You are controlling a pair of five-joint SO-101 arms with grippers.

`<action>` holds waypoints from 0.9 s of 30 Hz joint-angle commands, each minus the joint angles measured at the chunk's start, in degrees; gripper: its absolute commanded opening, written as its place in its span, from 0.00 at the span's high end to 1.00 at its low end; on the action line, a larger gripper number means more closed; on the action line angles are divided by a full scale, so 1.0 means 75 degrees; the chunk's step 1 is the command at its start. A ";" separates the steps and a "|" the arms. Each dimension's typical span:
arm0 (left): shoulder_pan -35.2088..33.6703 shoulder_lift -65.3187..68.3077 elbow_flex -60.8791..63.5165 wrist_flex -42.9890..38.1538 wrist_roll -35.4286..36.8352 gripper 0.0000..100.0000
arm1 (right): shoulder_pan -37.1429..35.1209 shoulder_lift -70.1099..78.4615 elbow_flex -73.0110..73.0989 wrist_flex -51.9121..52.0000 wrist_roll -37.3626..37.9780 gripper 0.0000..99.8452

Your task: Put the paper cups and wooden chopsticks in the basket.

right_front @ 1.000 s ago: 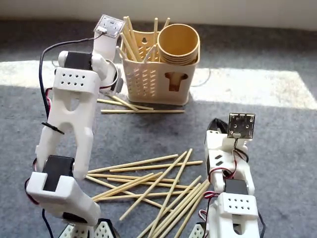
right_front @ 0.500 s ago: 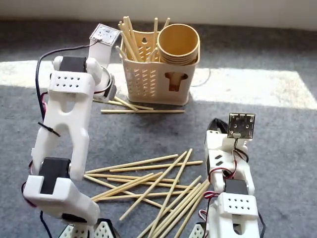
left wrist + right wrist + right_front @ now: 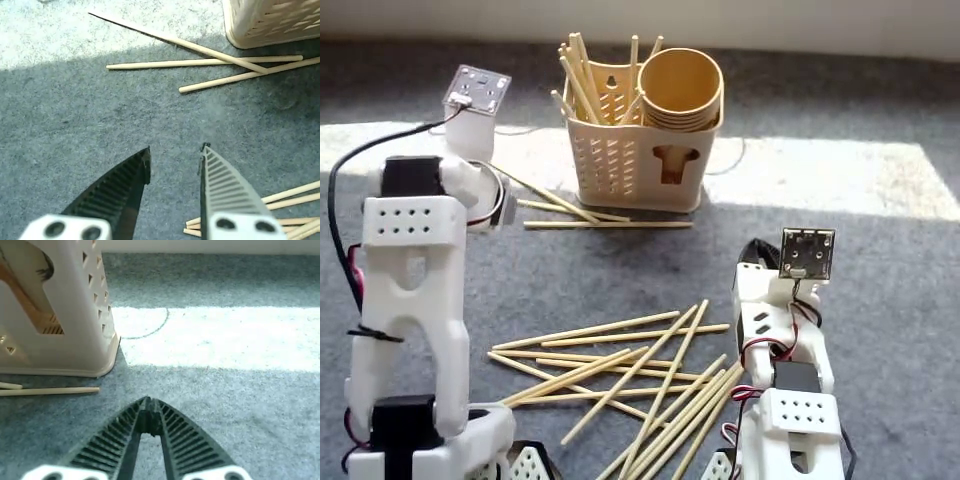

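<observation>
A cream perforated basket (image 3: 620, 165) stands at the back of the carpet, with stacked paper cups (image 3: 681, 90) and several wooden chopsticks (image 3: 580, 75) in it. Three loose chopsticks (image 3: 582, 214) lie against its front. A large pile of chopsticks (image 3: 630, 368) is scattered between the arms. My left gripper (image 3: 175, 150) hangs open and empty over bare carpet left of the basket, the three chopsticks (image 3: 200, 62) and the basket corner (image 3: 270, 20) beyond it. My right gripper (image 3: 147, 414) is shut and empty, low over the carpet, right of the basket (image 3: 60, 305).
Grey carpet with a sunlit band (image 3: 820, 175) running across behind the arms. A thin wire loop (image 3: 150, 330) lies on the carpet beside the basket. The left arm's body (image 3: 410, 290) stands tall at the left; the right arm (image 3: 790, 340) sits low at the front right.
The left arm has swung left, away from the basket, and pulled back. The right arm has not moved.
</observation>
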 commanded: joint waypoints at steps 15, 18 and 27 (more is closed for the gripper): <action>-0.0440 -0.2878 0.2198 0.0023 -0.1383 0.80 | -0.0076 -0.0076 -0.0041 -0.0240 0.0082 0.99; 0.0064 -0.3124 0.2444 0.0023 -0.1512 0.81 | -0.0029 -0.0100 -0.0041 -0.0240 0.0059 0.99; 0.2034 -0.3171 0.2667 0.0023 -0.1512 0.81 | 0.0451 -0.0111 -0.0100 -0.0240 0.0023 0.99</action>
